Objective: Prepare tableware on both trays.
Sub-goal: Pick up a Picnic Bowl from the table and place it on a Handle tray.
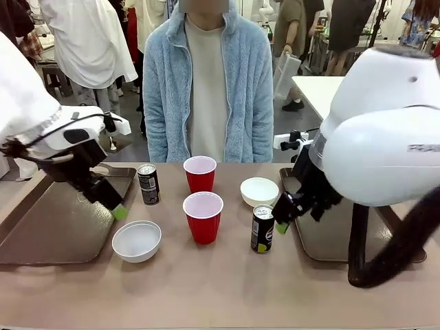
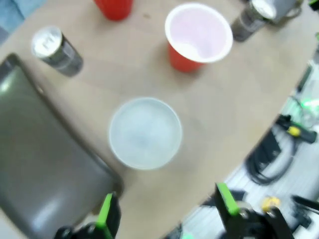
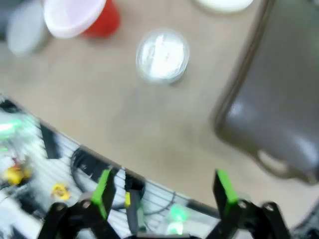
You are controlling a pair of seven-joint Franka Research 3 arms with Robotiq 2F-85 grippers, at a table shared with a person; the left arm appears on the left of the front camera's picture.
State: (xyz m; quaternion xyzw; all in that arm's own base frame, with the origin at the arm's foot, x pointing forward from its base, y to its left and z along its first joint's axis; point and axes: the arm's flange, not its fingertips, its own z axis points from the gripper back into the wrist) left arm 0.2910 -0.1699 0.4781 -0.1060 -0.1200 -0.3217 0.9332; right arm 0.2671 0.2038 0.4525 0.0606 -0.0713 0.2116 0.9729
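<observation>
Jaws on my left gripper [image 2: 164,204] gape wide and empty, white bowl [image 2: 145,133] at twelve o'clock; my right gripper [image 3: 163,186] likewise, drink can [image 3: 162,55] at twelve.

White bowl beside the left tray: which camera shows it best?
Left wrist view: the bowl sits mid-frame, seen from above, rim whole. The front view shows it whole but at a flatter angle. The right wrist view has it blurred in a corner.

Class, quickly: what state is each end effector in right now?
Left end effector: open, holding nothing.
Right end effector: open, holding nothing.
</observation>
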